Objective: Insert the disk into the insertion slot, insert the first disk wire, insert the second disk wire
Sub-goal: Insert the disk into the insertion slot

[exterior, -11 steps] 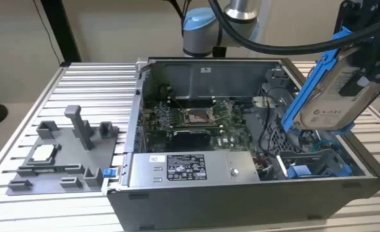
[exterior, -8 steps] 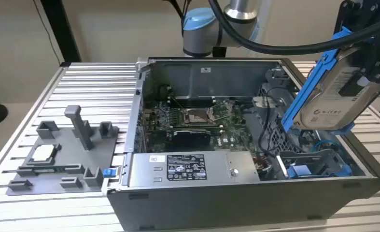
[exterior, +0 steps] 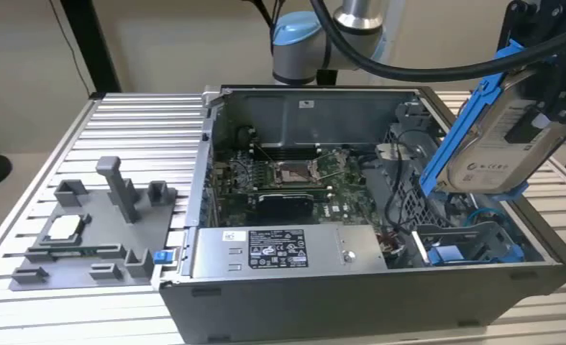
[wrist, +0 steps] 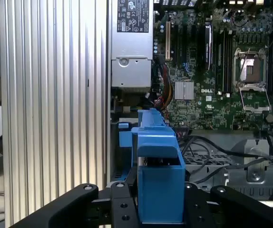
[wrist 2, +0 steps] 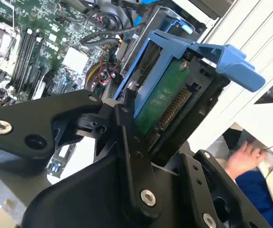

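My gripper is shut on the disk, a silver drive with a white label in a bright blue frame. It hangs tilted on edge above the open computer case, at the exterior view's right. The insertion slot, a grey metal bay with blue rails, lies below it in the case's near right corner. In the second wrist view the black fingers clamp the disk, whose green board and connector show. In the first wrist view the blue frame sits between the fingers. Loose black cables lie beside the bay.
A grey labelled power-supply box fills the case's near side, with the green motherboard behind it. A grey plastic fixture stands on the ribbed aluminium table at the exterior view's left. A person's hand shows beyond the case.
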Action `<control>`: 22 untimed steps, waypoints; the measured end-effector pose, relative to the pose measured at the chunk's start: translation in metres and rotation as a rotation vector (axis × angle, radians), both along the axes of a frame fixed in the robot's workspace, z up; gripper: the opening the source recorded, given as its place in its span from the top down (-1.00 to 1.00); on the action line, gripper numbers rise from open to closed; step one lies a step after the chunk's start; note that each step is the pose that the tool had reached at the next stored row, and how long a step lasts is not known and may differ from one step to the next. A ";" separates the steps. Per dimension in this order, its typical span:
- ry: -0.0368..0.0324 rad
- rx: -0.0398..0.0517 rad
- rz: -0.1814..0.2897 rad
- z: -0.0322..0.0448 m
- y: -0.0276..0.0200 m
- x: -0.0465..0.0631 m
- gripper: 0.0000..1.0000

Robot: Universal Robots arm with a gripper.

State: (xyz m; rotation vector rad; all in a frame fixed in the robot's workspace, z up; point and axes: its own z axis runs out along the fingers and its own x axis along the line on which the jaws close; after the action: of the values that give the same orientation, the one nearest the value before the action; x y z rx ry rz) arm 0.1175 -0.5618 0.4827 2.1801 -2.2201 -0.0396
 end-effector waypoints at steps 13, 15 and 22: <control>-0.0086 0.0001 0.000 -0.0183 -0.0034 0.006 1.00; -0.0096 0.0001 0.000 -0.0217 -0.0039 0.008 1.00; -0.0116 0.0000 0.000 -0.0342 -0.0065 0.014 1.00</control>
State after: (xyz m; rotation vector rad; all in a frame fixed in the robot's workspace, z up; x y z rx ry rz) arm 0.1310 -0.5683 0.4485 2.1860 -2.2262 -0.0271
